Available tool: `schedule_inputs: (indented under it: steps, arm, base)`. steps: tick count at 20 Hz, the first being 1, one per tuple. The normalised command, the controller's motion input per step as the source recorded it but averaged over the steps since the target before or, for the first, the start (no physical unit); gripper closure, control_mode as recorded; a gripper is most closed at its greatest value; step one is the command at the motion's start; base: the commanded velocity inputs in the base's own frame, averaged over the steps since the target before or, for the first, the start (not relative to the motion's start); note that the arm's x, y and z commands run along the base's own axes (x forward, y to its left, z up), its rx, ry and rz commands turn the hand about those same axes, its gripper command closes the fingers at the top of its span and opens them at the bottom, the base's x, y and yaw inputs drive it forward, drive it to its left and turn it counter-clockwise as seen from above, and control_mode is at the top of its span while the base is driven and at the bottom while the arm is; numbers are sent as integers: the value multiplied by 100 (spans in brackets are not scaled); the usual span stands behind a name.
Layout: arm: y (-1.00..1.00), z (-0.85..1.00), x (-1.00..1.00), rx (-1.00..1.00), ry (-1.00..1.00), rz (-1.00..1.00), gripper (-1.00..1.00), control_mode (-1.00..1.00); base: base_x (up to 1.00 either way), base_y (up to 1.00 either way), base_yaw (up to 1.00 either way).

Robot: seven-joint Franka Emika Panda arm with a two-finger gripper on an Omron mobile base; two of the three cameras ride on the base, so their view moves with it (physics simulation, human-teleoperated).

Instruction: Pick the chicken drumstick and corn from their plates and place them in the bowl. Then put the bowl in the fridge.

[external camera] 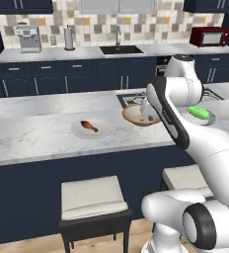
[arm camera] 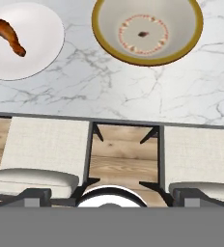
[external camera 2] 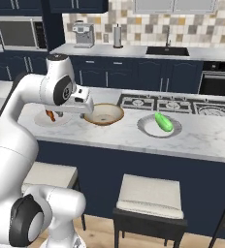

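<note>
White marble counter carries everything, and by the look of it nothing has been moved yet. The chicken drumstick (external camera: pixel 89 126) lies on the left plate (external camera: pixel 104 132), the corn (external camera 2: pixel 163 121) on the right plate (external camera 2: pixel 147 129), and the bowl (arm camera: pixel 147 30) between them is empty. Both pickups, the drops and the fridge run remain. The gripper (external camera 2: pixel 84 104) hovers above the counter's near edge beside the bowl; whether its jaws are apart I cannot tell. Stools stand near; a sink, a coffee machine and a red microwave line the far wall.
</note>
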Motion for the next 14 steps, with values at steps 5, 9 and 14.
schedule_inputs:
  steps: [5, 9, 14]
  arm:
    - [0, 0, 0, 0, 0, 0, -100, -100]
    - [0, 0, 0, 0, 0, 0, -100, -100]
    - [-3, -9, 7, -1, 10, 0, -100, -100]
  base:
    - [0, 0, 0]
    - [0, 0, 0]
    - [0, 0, 0]
